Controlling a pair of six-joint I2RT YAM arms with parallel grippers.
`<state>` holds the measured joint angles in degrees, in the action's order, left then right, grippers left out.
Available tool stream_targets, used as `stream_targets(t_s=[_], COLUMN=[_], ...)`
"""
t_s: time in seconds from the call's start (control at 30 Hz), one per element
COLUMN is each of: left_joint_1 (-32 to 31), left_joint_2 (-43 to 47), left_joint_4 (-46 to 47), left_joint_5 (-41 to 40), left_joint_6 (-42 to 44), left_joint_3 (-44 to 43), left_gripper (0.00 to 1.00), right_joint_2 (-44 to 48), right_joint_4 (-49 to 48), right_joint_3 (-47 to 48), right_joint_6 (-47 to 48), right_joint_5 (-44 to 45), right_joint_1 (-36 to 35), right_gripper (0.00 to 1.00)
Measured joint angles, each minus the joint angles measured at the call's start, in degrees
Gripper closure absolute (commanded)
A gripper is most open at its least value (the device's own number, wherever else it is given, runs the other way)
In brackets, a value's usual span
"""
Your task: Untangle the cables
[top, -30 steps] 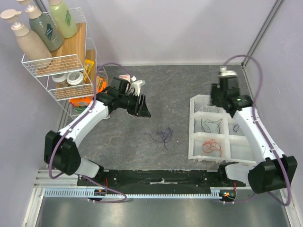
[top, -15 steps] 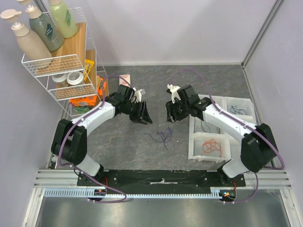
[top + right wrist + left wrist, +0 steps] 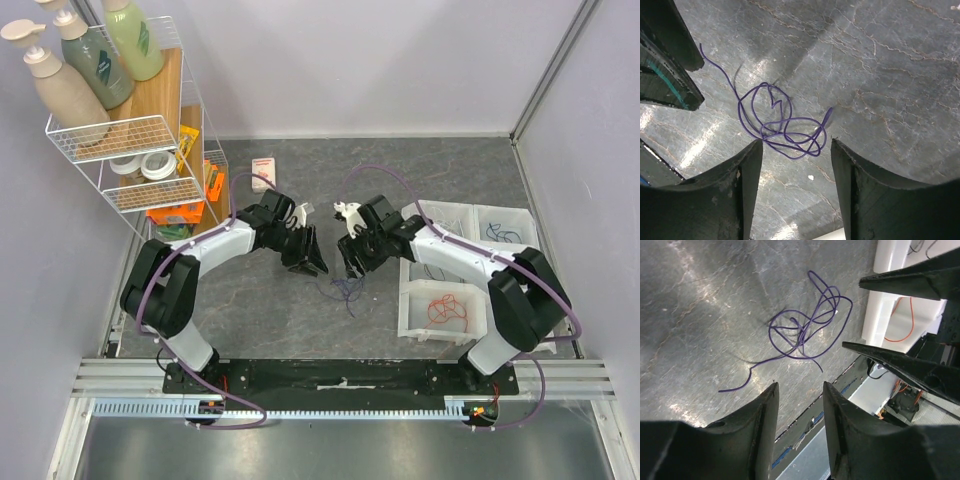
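Note:
A tangle of purple cables [image 3: 346, 288] lies on the grey table, also in the left wrist view [image 3: 805, 327] and the right wrist view [image 3: 780, 122]. My left gripper [image 3: 312, 262] is open and empty just up-left of the tangle [image 3: 800, 385]. My right gripper [image 3: 352, 268] is open and empty just above it [image 3: 796, 142]. An orange-red cable [image 3: 448, 308], a dark cable [image 3: 440, 263] and a dark blue cable [image 3: 500, 235] lie apart in compartments of the white tray [image 3: 405, 300].
A wire rack [image 3: 130, 170] with bottles, tape rolls and packets stands at the far left. A small box [image 3: 263, 172] lies on the table behind my left arm. The tray's left wall is close to the tangle's right.
My right arm swung from the tray leftward and down to the tangle. My left gripper moved right and down toward it. The cables have not moved.

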<state>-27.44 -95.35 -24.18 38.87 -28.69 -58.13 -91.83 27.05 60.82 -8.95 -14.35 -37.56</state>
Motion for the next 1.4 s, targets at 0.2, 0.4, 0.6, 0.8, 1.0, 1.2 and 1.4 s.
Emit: stream_targets(t_s=[0.2,0.4,0.6,0.8,1.0,1.2,1.4], left_joint_1=[-0.6,-2.1,-4.8,-5.2,-6.2,-8.7,-8.9], left_joint_2=[0.0,-1.2,-1.6,-2.6,-3.9,-4.5,-4.0], left_joint_4=[-3.0,-5.1,-5.3,-5.8,-6.0,-5.6,-5.4], left_joint_5=[-5.2,-8.7,-13.2,-14.4,-13.6,-12.6,-11.7], left_joint_6=[3.1,11.5,20.7,26.5,27.1,26.9,26.8], left_joint_3=[-0.2,-1.2,-1.5,-1.5,-1.5,-1.4,0.9], left_gripper=[0.48,0.48,0.48,0.53,0.71,0.97,0.98], right_joint_2=[3.4,7.6,8.5,9.2,9.5,9.0,6.8], right_joint_4=[0.1,1.0,1.0,0.9,-0.1,-0.8,-1.5], right_joint_3=[-2.8,-5.5,-7.4,-9.1,-10.6,-11.3,-11.7], right_joint_6=[0.6,-0.3,-2.2,-4.7,-7.6,-9.6,-10.4], right_joint_5=[4.5,5.6,3.8,3.0,3.3,4.8,6.9], right_joint_1=[-0.5,-0.5,-0.5,-1.9,-5.4,-10.2,-13.7], right_gripper=[0.24,0.22,0.21,0.21,0.21,0.23,0.3])
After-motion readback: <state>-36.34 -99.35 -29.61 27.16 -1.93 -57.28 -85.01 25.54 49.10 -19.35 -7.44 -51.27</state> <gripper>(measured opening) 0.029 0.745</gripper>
